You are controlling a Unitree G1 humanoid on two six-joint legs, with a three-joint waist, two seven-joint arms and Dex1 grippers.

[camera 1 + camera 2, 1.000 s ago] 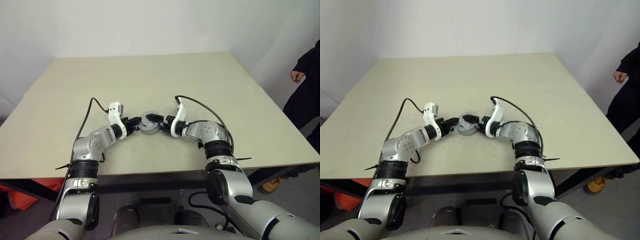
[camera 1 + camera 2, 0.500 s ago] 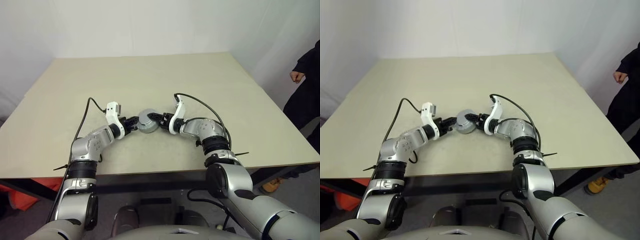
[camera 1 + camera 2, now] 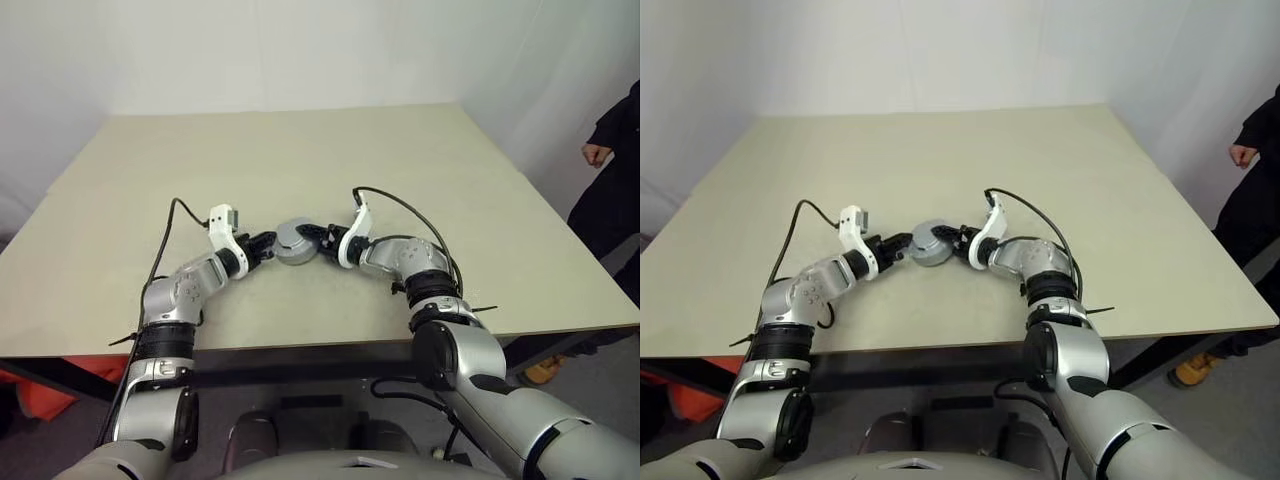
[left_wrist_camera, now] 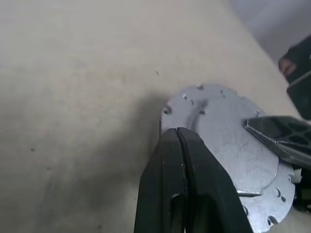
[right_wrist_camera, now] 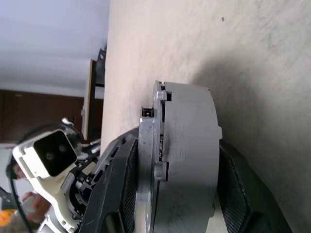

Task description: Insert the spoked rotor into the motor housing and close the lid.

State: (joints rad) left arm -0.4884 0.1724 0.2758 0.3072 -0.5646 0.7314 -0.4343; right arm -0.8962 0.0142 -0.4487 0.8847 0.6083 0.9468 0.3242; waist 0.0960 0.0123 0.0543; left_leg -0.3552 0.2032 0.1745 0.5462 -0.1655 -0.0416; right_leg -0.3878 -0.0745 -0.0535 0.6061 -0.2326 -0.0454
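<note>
Beige and bare for most of its width, the table (image 3: 300, 150) stands against pale walls and carries a single grey round assembly, the motor housing (image 3: 293, 240), slightly nearer the robot's edge than the middle. Left of the motor housing, the left gripper (image 3: 268, 247) reaches in with its 2 black fingers (image 4: 182, 184) pressed flat together, pinching nothing; their tips rest at the rim of the housing's silvery, hole-dotted face. The motor housing itself lies on the tabletop, tilted, its drum-like grey body seen side-on from the right wrist. Right of the motor housing, the right gripper (image 3: 315, 240) has its jaws spread around that body, 1 dark finger (image 5: 119, 184) against the flanged face and the other against the opposite side, so the housing sits clamped between them. Far right of the motor housing, beyond the table's edge, a person in dark clothing (image 3: 612, 190) stands with a hand near the waist.
</note>
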